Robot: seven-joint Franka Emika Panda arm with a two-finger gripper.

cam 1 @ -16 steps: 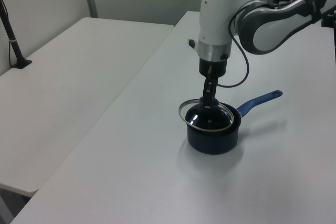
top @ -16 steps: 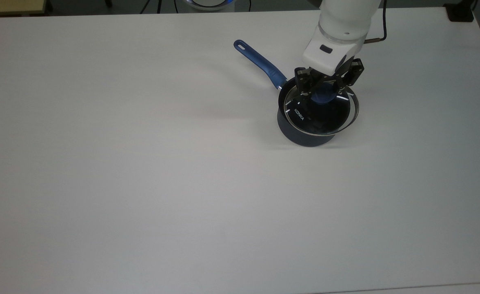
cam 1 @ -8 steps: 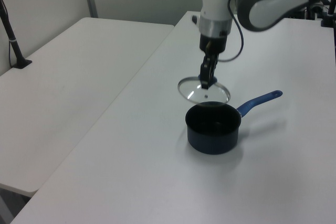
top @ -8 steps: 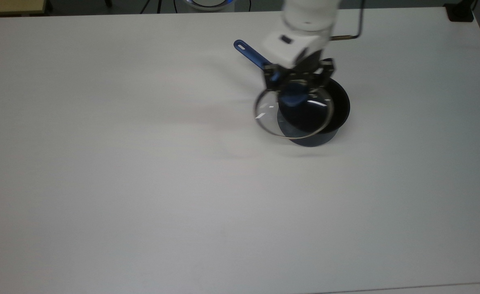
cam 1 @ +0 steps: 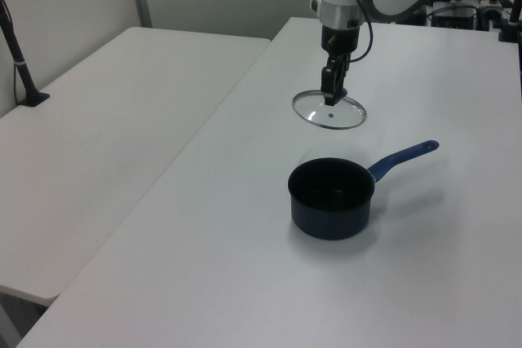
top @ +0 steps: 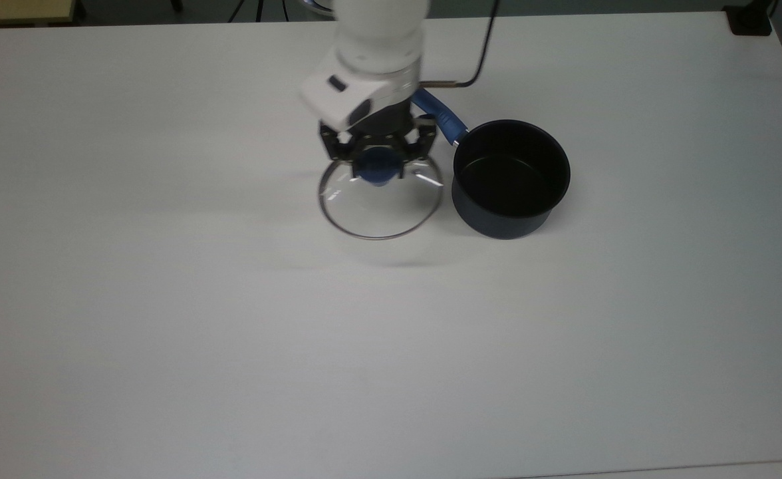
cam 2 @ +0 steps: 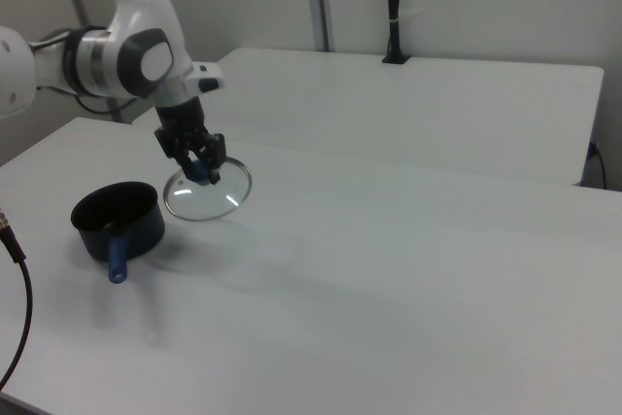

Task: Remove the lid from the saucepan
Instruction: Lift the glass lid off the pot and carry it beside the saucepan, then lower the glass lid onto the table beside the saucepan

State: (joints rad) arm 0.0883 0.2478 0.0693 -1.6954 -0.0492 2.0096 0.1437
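Observation:
The saucepan (top: 511, 178) (cam 1: 331, 200) (cam 2: 119, 220) stands uncovered on the white table, dark navy outside and black inside. Its blue handle (top: 439, 116) (cam 1: 403, 159) (cam 2: 118, 257) runs toward the top view's upper left, partly behind the arm. The glass lid (top: 381, 198) (cam 1: 329, 111) (cam 2: 207, 193) hangs in the air, clear of the pan, to the top view's left of it. My gripper (top: 377, 161) (cam 1: 330, 92) (cam 2: 201, 168) is shut on the lid's blue knob (top: 376, 165), holding the lid above the table.
The white table (top: 231, 332) spreads wide around the pan. A second white table (cam 1: 98, 136) (cam 2: 437, 104) adjoins it. A black pole (cam 2: 392, 7) stands at its far edge. A cable (top: 477, 56) trails from the arm.
The lid has been lifted off the saucepan and carried to the top view's left, now fully clear of the rim and higher. The saucepan has not moved.

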